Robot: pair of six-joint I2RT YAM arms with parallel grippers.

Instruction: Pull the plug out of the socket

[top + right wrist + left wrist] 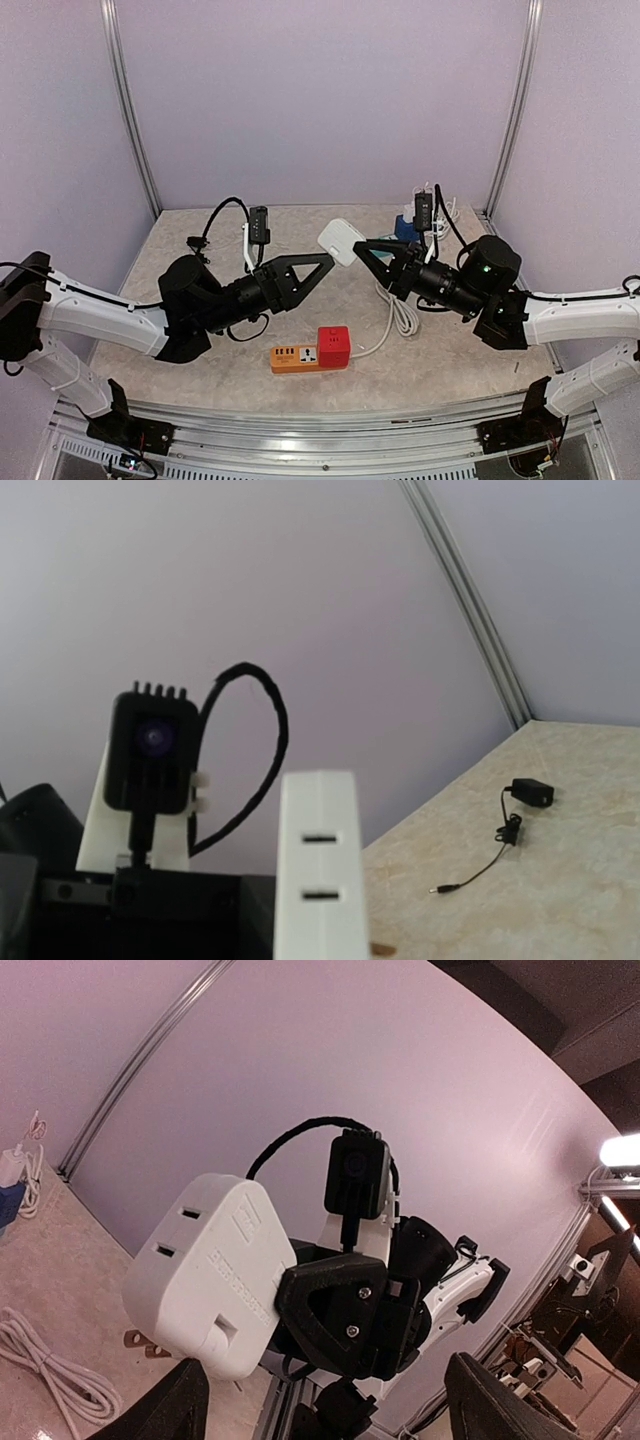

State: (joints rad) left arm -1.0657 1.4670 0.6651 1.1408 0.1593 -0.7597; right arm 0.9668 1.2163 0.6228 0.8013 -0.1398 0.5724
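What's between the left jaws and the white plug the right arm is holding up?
Nothing visible. The white plug hangs in the air, clamped by the right gripper. The left gripper, jaws open, faces it across a clear gap.

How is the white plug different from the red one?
The white plug is up in the air, pinched by the right gripper; the red plug sits on the orange strip on the table. The white plug is flat with rounded corners; the red plug is a boxy cube. Neither plug's prongs show. Both show slots on one face.
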